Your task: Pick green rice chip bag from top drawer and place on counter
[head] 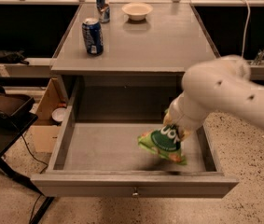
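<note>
One big white arm (pixel 229 92) reaches in from the right, below the grey surface (pixel 169 45) and into the open top drawer (pixel 99 188). The green rice chip bag (pixel 162 143) hangs from the hand (pixel 174 125), clear of the drawer floor towards its right side, with a shadow beneath. The hand is mostly tucked behind the wrist, but it looks clamped on the bag's upper edge. I'd guess the bag is light, crinkly and slick, with brittle chips inside, so pinching the crimped top seam suits it better than squeezing the belly. Up top stand a blue can (pixel 92 36), a second can (pixel 102 4) and a small bowl (pixel 137 10).
</note>
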Motion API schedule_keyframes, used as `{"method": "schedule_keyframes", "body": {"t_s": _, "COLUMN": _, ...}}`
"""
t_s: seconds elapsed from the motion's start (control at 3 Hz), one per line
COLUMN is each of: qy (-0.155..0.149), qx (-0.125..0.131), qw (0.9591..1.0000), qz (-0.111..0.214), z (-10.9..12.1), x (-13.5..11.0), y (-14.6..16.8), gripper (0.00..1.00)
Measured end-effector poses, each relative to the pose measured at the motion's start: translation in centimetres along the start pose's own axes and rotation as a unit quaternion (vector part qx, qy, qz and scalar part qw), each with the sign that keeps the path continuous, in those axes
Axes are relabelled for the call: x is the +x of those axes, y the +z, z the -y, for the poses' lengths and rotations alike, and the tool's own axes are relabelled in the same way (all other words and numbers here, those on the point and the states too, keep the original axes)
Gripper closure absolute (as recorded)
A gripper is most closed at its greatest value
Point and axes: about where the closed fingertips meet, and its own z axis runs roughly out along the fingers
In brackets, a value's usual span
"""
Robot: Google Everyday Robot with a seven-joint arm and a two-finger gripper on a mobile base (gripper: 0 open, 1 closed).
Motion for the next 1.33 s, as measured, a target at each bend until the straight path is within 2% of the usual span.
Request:
{"method": "schedule_keyframes", "body": {"t_s": 0.33, "qy": 0.007, "qx": -0.006, "qw": 0.9999, "qz": -0.008, "z": 0.5, "x": 4.5, "y": -6.8, "gripper": 1.0}}
{"method": "schedule_keyframes", "body": {"t_s": 0.67, "qy": 0.009, "qx": -0.032, "qw": 0.9994, "qz": -0.006, "z": 0.8, "x": 8.6, "y": -10.6, "gripper": 1.0}}
{"method": "schedule_keyframes", "body": {"t_s": 1.0, "qy": 0.007, "qx": -0.035, "qw": 0.9994, "qz": -0.001, "z": 2.7, "x": 12.2, "y": -13.4, "gripper": 1.0}}
{"method": "schedule_keyframes", "body": {"t_s": 1.33, "qy": 0.015, "qx": -0.005, "qw": 0.9995, "qz": -0.025, "z": 4.5, "x": 14.5, "y": -16.8, "gripper": 1.0}}
